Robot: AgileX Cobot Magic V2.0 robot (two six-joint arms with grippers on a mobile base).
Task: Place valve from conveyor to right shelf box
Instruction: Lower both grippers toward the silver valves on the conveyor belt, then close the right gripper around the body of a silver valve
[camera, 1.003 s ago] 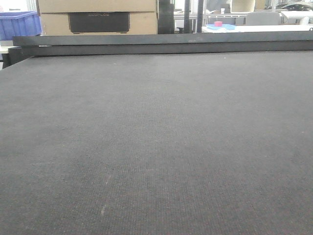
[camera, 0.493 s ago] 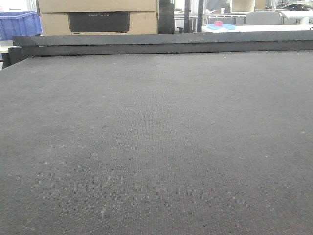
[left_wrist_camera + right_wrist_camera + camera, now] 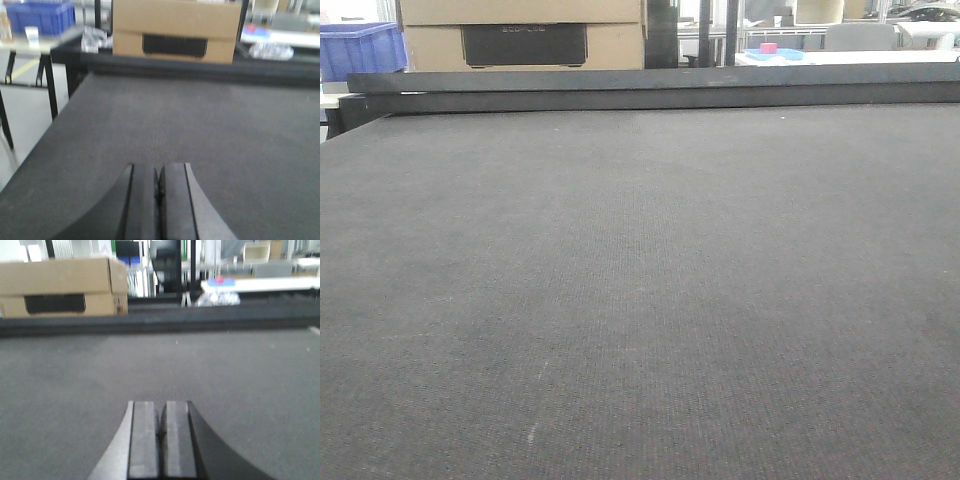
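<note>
The conveyor (image 3: 640,290) is a broad dark grey woven belt that fills the front view, with a dark rail (image 3: 650,88) along its far edge. No valve shows in any view, and the right shelf box is out of view. My left gripper (image 3: 158,172) hovers low over the belt (image 3: 200,120) near its left edge, jaws pressed together with nothing between them. My right gripper (image 3: 161,410) also sits low over the belt (image 3: 240,370), shut and holding nothing. Neither gripper shows in the front view.
Behind the rail stands a cardboard box (image 3: 520,35) with a dark window, and a blue crate (image 3: 358,48) sits at the far left. A pale table with a small red object (image 3: 768,47) lies at the back right. The belt's left edge (image 3: 60,115) drops to the floor.
The view is nearly unchanged: the background behind the rail sits at about the same height in frame as a second ago. Nothing on the belt has changed.
</note>
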